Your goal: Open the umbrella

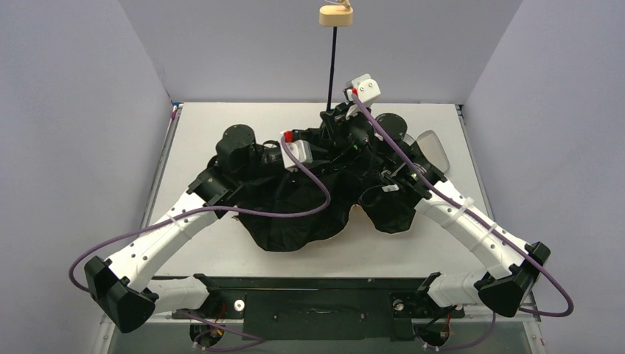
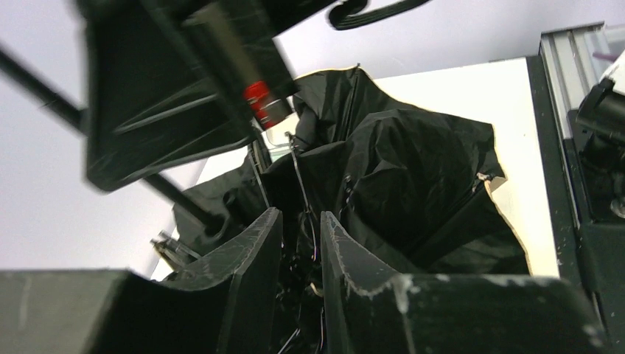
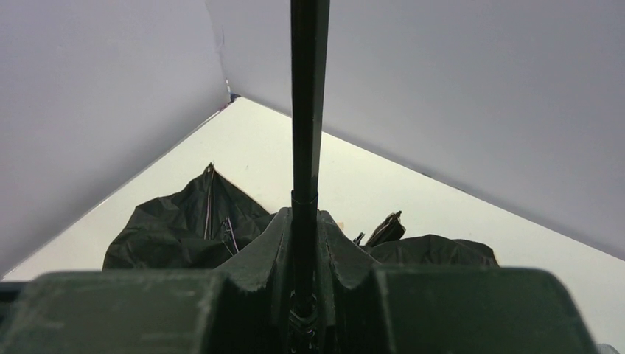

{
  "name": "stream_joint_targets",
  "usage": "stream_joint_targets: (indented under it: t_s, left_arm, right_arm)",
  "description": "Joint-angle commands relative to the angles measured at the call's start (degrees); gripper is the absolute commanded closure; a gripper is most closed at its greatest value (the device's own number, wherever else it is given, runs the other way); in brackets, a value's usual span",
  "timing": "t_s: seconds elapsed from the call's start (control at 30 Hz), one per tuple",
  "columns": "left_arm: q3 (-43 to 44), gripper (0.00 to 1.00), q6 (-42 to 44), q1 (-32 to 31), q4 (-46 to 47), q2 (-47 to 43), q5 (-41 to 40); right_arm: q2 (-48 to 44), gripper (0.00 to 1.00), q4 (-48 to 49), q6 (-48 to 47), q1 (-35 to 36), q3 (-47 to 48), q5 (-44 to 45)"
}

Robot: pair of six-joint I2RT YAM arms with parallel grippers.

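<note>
- umbrella (image 1: 295, 232), a compact folding one with crumpled black lining up and a tan edge, lies spread mid-way across your white table (image 1: 214, 122).
- its thin black shaft (image 1: 333, 66) rises toward 12 o'clock, with the small beige handle knob (image 1: 335, 15) on top.
- your right gripper (image 3: 304, 221) is clamped around the shaft.
- your left gripper (image 2: 301, 219) sits in the folds at 9 o'clock of the shaft, fingers nearly together with fabric and wire ribs between them; you cannot tell if it pinches.
- a pale oval hard case (image 1: 435, 150) lies at 2 o'clock of the canopy.

Crumpled black-lined umbrella (image 1: 295, 221), shaft (image 1: 333, 66) upright
</note>
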Motion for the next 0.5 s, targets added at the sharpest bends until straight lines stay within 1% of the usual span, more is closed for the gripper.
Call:
stream_joint_targets:
  t_s: [0.0,0.2,0.47]
  left_arm:
    - [-0.9,0.8,6.0,-2.0,1.4,3.5,-2.3]
    - [-3.3,0.8,9.4,-5.5,1.6,6.5,-5.0]
    - [-12.5,0.8,15.4,-12.6,-1.8,4.1,-3.4]
  right_arm:
    - [0.4,1.0,7.5,2.3,0.7,4.0,2.0]
    - [0.7,1.0,7.3,2.6,1.9,4.8,2.4]
    - [2.4,1.0,8.1,-0.4,1.8,9.4,3.6]
